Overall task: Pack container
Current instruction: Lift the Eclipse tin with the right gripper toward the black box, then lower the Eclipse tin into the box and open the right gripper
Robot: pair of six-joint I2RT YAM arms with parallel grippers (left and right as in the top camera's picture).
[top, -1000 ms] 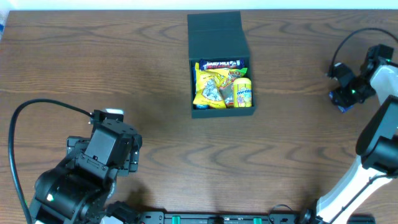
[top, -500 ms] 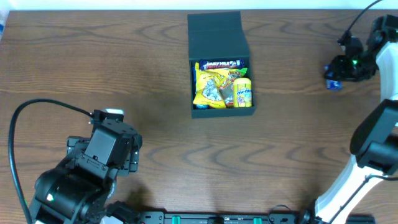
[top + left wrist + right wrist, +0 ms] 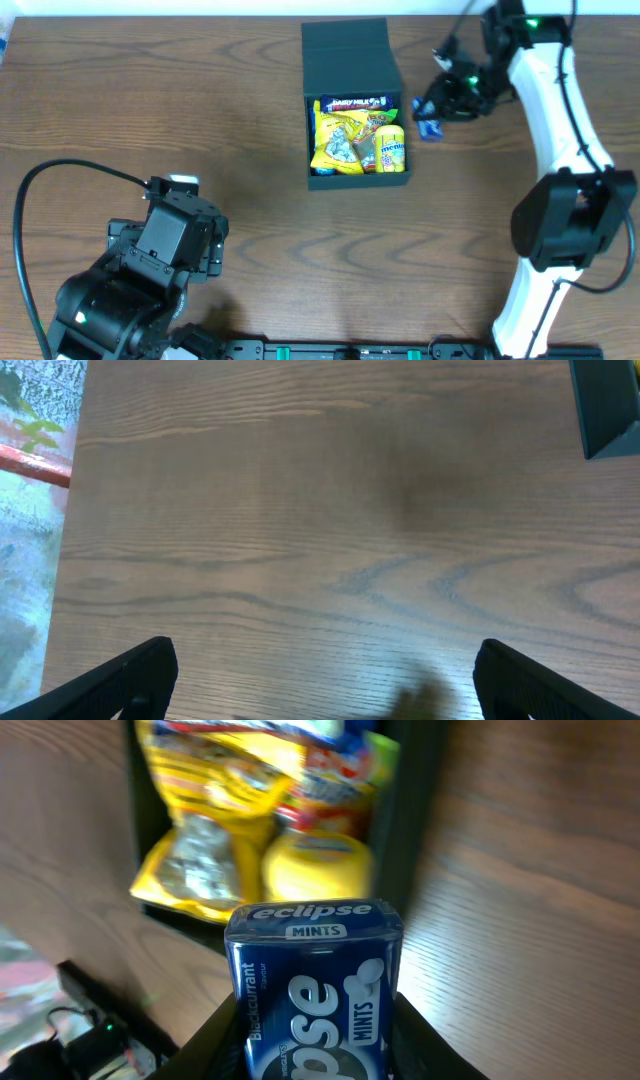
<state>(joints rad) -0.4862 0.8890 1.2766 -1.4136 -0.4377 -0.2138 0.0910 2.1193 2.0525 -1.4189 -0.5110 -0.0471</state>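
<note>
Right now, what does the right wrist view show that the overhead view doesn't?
Right wrist only: the Eclipse Mints label on the blue mint box clamped in the right gripper. Overhead only: the lid flap of the container folded back, and the left arm parked well away. Both: the open container, yellow snack packets inside, and the mint box beside it, not yet in.
</note>
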